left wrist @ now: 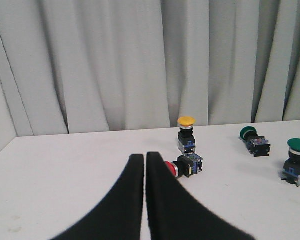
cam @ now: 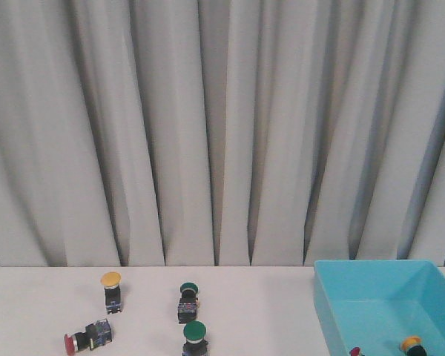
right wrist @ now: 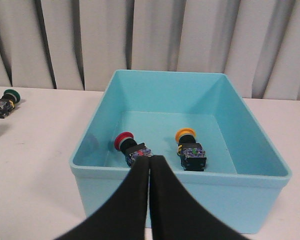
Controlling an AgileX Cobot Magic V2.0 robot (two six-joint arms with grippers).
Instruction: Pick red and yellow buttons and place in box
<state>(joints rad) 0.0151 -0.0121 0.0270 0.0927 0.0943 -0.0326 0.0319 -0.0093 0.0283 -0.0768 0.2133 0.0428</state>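
A large turquoise plastic box [cam: 341, 297] sits on a white table [cam: 44, 297] at about four o'clock in the front view, in front of a grey pleated curtain [cam: 222, 126]. Inside the box, the right wrist view shows a red button [right wrist: 130, 147] and a yellow button [right wrist: 189, 148], both lying on the floor of the bin near its near wall. Out on the table at about seven o'clock in the front view, a yellow-capped button [cam: 112, 291] stands upright, and just in front of it a red-capped button [cam: 87, 338] lies on its side with its cap towards the table's left. Two green-capped buttons [cam: 188, 302] [cam: 195, 338] sit near the six o'clock edge and are not wanted. The main risk, as a judgement, is a mistaken or clumsy pick: the tipped red button could roll or slide on its round cap when nudged, the upright yellow one could topple, and the green buttons are near enough to be bumped or taken by error. The left gripper [left wrist: 144, 159] has its black fingers pressed together with nothing between them, its tips well above the table and clear of the red cap. The right gripper [right wrist: 150, 161] is likewise fully closed and empty, poised at the box's near wall.
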